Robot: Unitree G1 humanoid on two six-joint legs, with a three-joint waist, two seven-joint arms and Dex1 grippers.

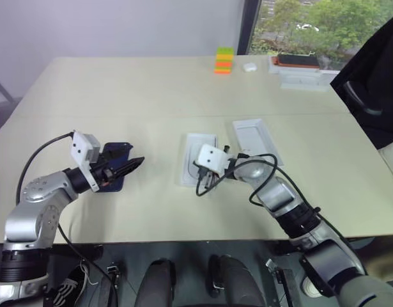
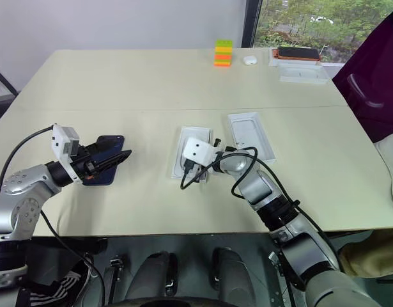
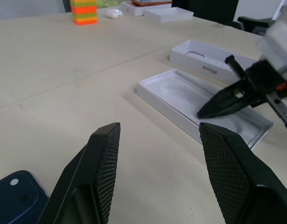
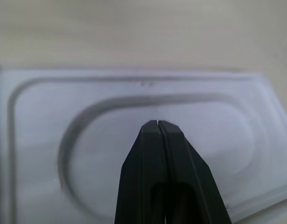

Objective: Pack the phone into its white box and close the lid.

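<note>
- Indoors, a broad pale beige worktop (image 1: 151,96) with a matte finish runs to a grey wall and a window showing green trees; a seam crosses it from side to side.
- A dark seat back stands at the worktop's right edge.
- At the far edge sit a stack of green, yellow and orange blocks (image 1: 223,61), a small white earbud case (image 1: 250,66) and white boxes, one carrying a dark, orange-edged item.
- Near centre, a shallow white box half with an oval recess lies flat, its long axis running away from the robot.
- Just beside it on the right, the white box's other half, a shallow rectangular tray with a raised rim, lies clearly turned from that line, its far end angled left.
- On the left, the phone (image 1: 117,155), glossy navy with rounded corners, lies flat, long axis running away from the robot, well apart from the box.
- The left pincer (image 1: 130,165) hangs over the phone with its textured black fingers parted, gripping nothing.
- The right pincer (image 4: 157,125) has its smooth black fingers pressed together, empty, tips over the box half's oval recess.
</note>
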